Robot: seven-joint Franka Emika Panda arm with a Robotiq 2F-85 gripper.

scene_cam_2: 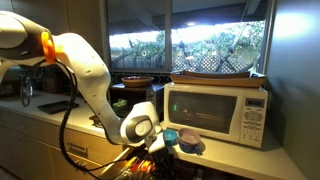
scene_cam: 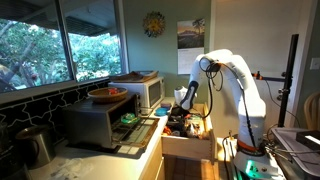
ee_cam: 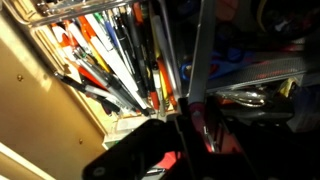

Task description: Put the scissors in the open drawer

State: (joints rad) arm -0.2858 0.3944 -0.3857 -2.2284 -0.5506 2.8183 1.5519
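The pale-wood drawer [scene_cam: 188,148] stands open below the counter, full of colourful utensils; its wooden side wall [ee_cam: 40,90] shows in the wrist view. My gripper [scene_cam: 186,100] hangs low over the drawer's contents in both exterior views [scene_cam_2: 152,138]. In the wrist view the dark fingers [ee_cam: 196,135] are closed narrowly round a red-handled piece that I take for the scissors [ee_cam: 197,112], with grey blades reaching away over the utensils. The picture is dark and blurred there.
A dark toaster oven [scene_cam: 100,120] with its door dropped stands on the counter beside the drawer. A white microwave [scene_cam_2: 220,110] sits behind it, a bowl [scene_cam: 107,94] on top of the oven, a metal kettle [scene_cam: 35,145] near the window.
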